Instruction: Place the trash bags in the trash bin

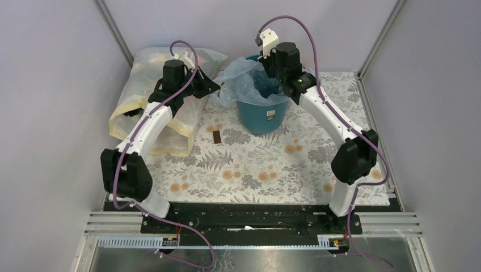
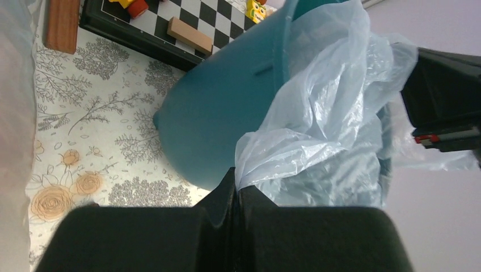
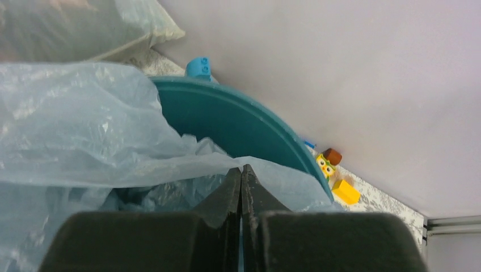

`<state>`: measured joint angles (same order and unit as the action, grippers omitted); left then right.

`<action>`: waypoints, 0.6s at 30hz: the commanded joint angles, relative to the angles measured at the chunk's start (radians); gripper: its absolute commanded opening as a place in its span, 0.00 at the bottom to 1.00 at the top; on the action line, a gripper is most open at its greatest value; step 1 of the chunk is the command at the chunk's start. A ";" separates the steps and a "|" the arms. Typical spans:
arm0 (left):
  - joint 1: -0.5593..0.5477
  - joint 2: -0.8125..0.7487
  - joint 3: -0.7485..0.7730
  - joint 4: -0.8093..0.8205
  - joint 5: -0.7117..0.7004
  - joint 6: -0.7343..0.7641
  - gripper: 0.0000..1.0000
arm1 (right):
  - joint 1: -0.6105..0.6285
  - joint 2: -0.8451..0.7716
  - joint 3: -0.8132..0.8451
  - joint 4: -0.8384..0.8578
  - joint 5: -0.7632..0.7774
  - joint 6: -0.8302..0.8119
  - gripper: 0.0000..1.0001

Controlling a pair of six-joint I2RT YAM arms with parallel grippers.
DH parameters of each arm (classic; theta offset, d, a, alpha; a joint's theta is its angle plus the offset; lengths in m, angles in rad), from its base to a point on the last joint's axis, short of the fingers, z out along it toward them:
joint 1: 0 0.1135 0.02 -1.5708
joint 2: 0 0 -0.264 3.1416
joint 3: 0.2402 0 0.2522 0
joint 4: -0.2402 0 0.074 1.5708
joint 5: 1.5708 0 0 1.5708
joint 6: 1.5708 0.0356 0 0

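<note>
Pale-blue trash bag (image 1: 244,85) drapes over teal bin (image 1: 258,118), seemingly half in, stretched between both claws. L claw (image 2: 235,184) and R claw (image 3: 241,173) each pinch film at the rim. Next, prob.: push bag down inside. Yellowish sack (image 1: 142,102) crowds behind L claw; small brown block (image 1: 217,137) nearby, no obstacle.

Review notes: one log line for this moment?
left jaws: shut on bag | right jaws: shut on bag | bag: draped over bin rim
</note>
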<state>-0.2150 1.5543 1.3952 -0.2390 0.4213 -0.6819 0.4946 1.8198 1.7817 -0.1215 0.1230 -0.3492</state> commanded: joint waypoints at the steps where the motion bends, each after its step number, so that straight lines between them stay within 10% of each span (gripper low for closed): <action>1: 0.000 0.073 0.085 0.026 -0.023 0.009 0.00 | -0.015 0.072 0.173 -0.029 0.057 0.029 0.00; 18: 0.000 0.282 0.171 0.036 0.047 0.020 0.04 | -0.178 0.338 0.532 -0.168 -0.213 0.142 0.00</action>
<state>-0.2222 1.8141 1.5208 -0.2234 0.4507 -0.6815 0.3729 2.1235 2.2131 -0.2718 -0.0227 -0.2340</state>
